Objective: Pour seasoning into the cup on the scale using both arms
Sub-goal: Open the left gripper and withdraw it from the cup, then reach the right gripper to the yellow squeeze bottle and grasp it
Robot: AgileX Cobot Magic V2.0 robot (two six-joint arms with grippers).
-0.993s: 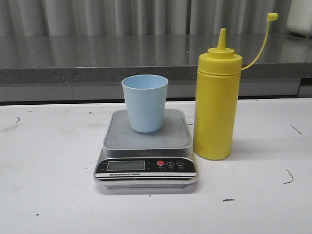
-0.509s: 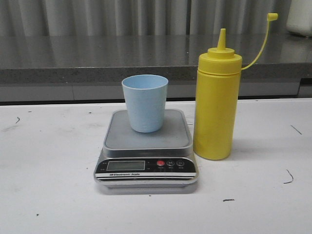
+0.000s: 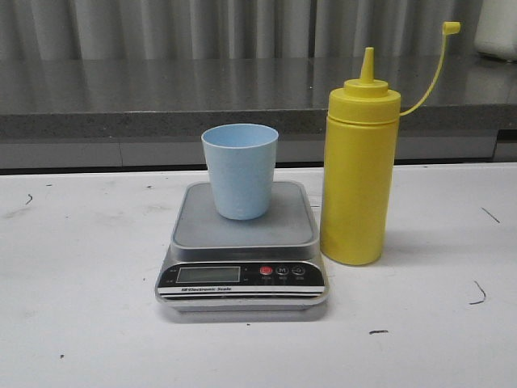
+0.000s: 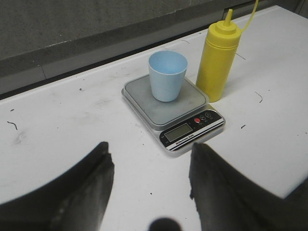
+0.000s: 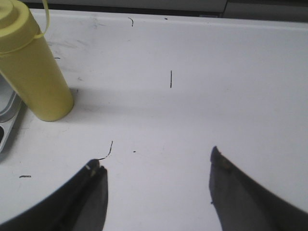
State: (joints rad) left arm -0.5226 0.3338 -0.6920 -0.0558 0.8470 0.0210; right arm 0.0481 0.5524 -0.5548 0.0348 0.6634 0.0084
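White, scuffed and pen-marked: the table [image 3: 89,323], running back to a grey speckled counter ledge [image 3: 161,93] with pale pleated curtains [image 3: 161,28] behind. Upright near the middle, the scale [image 3: 242,250], grey steel platform on top, black front panel with LCD, one red button and two dark ones. Standing on that platform, toward its back half, the cup [image 3: 240,171], pale blue, mouth up, inside not visible from the front. Just beside the scale on its right, upright on the table, the seasoning [image 3: 359,174], opaque yellow, cone nozzle bare, small cap hanging off at the end of its thin tether up and to the right; whether bottle and scale touch, cannot tell. Neither arm visible in the front view. Left gripper [image 4: 149,183] held above the table, jaws spread wide, nothing between them; scale and cup straight ahead of the gap and well apart from the fingertips, bottle ahead and off to the far side of the scale. Right gripper [image 5: 156,187] likewise raised over bare table, jaws spread wide and holding nothing; seasoning [image 5: 31,67] ahead and off to one side of the gap, well clear of either finger, a corner of the scale just beyond it.
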